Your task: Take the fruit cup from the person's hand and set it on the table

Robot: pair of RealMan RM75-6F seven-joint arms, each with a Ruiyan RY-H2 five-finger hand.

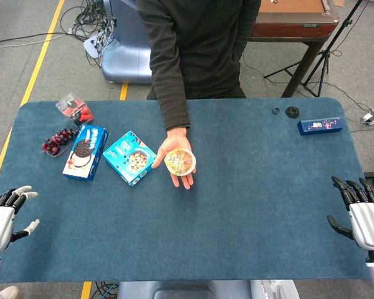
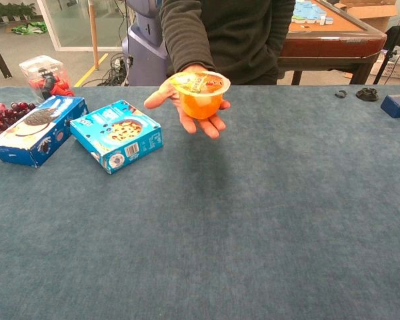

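Note:
An orange fruit cup point(image 1: 179, 161) point(image 2: 200, 95) with a printed foil lid rests on the person's open palm point(image 1: 174, 163) point(image 2: 187, 107), held above the middle of the blue table point(image 1: 249, 187). My left hand point(image 1: 5, 212) sits at the table's left edge, fingers spread and holding nothing. My right hand point(image 1: 361, 215) is at the right edge, also with fingers apart and empty. Both hands are far from the cup. Neither hand appears in the chest view.
Left of the cup lie a chocolate-chip cookie box point(image 1: 130, 157) point(image 2: 117, 135) and an Oreo box point(image 1: 85, 152) point(image 2: 37, 130). Grapes point(image 1: 57, 141) and a clear strawberry pack point(image 1: 75, 109) sit further left. A small blue box point(image 1: 320, 125) and black caps point(image 1: 292, 112) are at the far right.

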